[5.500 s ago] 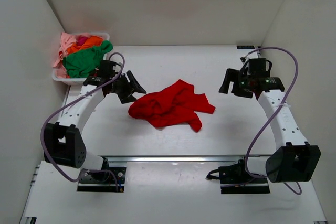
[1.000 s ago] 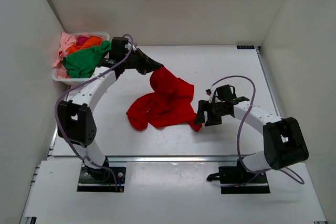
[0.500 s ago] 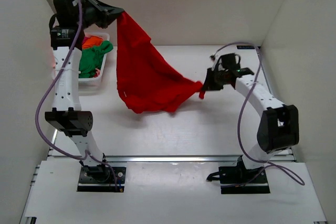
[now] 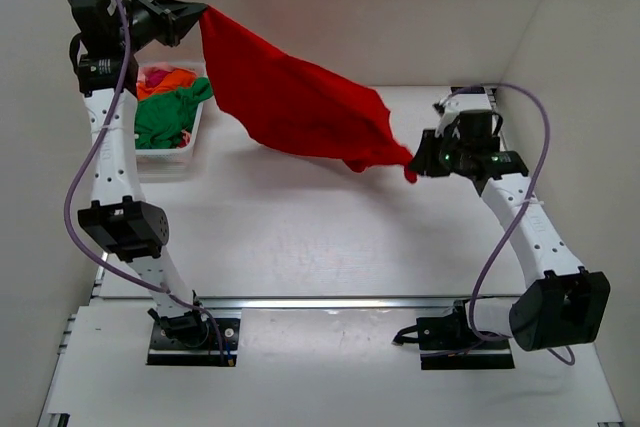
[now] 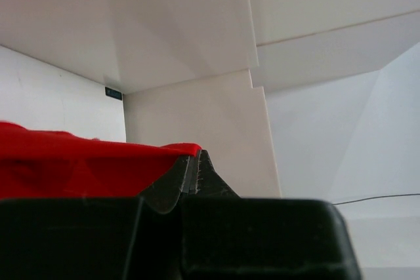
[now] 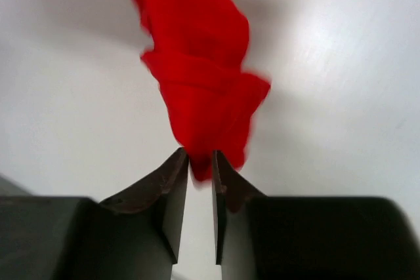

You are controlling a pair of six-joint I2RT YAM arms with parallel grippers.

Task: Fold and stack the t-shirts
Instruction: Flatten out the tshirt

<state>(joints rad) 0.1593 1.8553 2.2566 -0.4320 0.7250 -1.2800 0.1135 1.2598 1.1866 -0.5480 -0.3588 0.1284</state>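
The red t-shirt (image 4: pixel 290 102) hangs stretched in the air, slanting from upper left down to the right. High at the back left, my left gripper (image 4: pixel 197 15) is shut on its top corner; in the left wrist view the red cloth (image 5: pixel 65 165) is pinched at the gripper (image 5: pixel 197 153). My right gripper (image 4: pixel 418 162) is at the shirt's low right end. In the right wrist view that gripper (image 6: pixel 200 159) has its jaws a little apart, and only the tip of the bunched red cloth (image 6: pixel 197 77) lies between the fingertips. Green (image 4: pixel 165 117) and orange (image 4: pixel 172 80) t-shirts lie in the basket.
The white plastic basket (image 4: pixel 196 129) stands at the back left beside the left arm's raised links. White walls close in the table on the left, back and right. A metal rail (image 4: pixel 330 302) runs along the table's near edge.
The right arm has swung right, pulling the shirt's end out so the cloth spans the air. The left gripper has shifted slightly left. The right jaws have parted from a tight pinch.
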